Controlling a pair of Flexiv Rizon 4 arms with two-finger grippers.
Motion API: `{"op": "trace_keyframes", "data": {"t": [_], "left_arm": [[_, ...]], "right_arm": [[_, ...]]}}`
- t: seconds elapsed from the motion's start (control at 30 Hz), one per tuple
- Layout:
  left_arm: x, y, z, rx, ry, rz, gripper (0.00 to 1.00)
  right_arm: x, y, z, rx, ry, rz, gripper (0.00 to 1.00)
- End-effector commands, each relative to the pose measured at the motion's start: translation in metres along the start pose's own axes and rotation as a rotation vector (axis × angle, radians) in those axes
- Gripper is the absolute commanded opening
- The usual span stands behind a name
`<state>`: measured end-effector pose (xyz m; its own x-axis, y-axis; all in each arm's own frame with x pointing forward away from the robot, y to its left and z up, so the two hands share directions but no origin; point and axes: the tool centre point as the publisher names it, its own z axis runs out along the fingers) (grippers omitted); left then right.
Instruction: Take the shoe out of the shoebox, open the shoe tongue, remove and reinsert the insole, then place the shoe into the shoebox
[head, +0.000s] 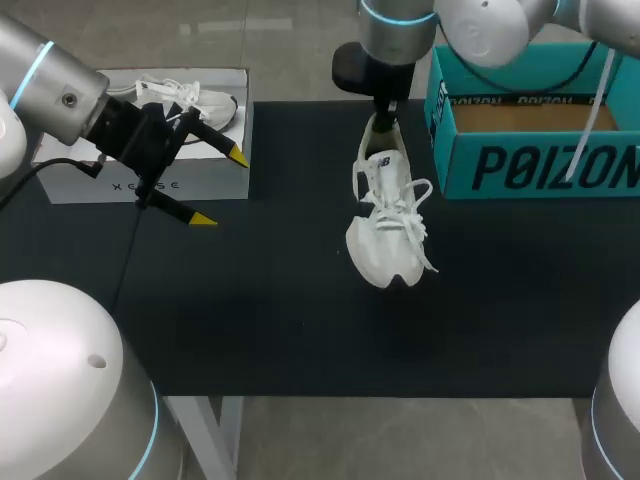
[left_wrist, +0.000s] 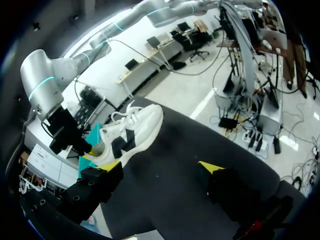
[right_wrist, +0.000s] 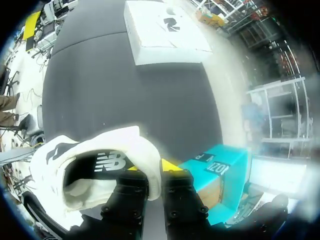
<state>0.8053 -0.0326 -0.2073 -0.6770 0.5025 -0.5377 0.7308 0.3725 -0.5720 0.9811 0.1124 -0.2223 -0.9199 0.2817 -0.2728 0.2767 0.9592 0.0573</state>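
- White sneaker (head: 388, 215), out of the teal shoebox (head: 530, 165), was clamped at the heel by the right gripper (head: 383, 122).
- Left gripper (head: 220, 188) was spread, empty; opening of the tongue (right_wrist: 111, 162) was judged next.

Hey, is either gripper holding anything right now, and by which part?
The right gripper pinches the white shoe by its heel collar; the left gripper holds nothing.

The shoe (head: 385, 230) sits outside the shoebox (head: 540, 165), just left of it.

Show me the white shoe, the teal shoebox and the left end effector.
white shoe (head: 390, 212): head view, on its laces.
teal shoebox (head: 540, 168): head view, on its front wall.
left end effector (head: 220, 188): head view, between its yellow tips.
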Motion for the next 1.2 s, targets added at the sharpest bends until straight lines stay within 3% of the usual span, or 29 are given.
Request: {"op": "trace_keyframes", "data": {"t": [0.03, 0.67, 0.9, 1.2], "left_arm": [[0.000, 0.000, 0.000, -0.002, 0.003, 0.001, 1.00], [0.000, 0.000, 0.000, -0.002, 0.003, 0.001, 1.00], [0.000, 0.000, 0.000, -0.002, 0.003, 0.001, 1.00], [0.000, 0.000, 0.000, -0.002, 0.003, 0.001, 1.00]], "right_arm": [[-0.016, -0.028, -0.015, 0.004, 0.028, 0.031, 0.00], [-0.019, -0.034, -0.014, -0.005, 0.044, 0.035, 0.00], [-0.061, -0.047, -0.052, -0.067, 0.026, 0.323, 0.00], [-0.106, -0.108, -0.055, -0.057, 0.040, 0.721, 0.00]]}}
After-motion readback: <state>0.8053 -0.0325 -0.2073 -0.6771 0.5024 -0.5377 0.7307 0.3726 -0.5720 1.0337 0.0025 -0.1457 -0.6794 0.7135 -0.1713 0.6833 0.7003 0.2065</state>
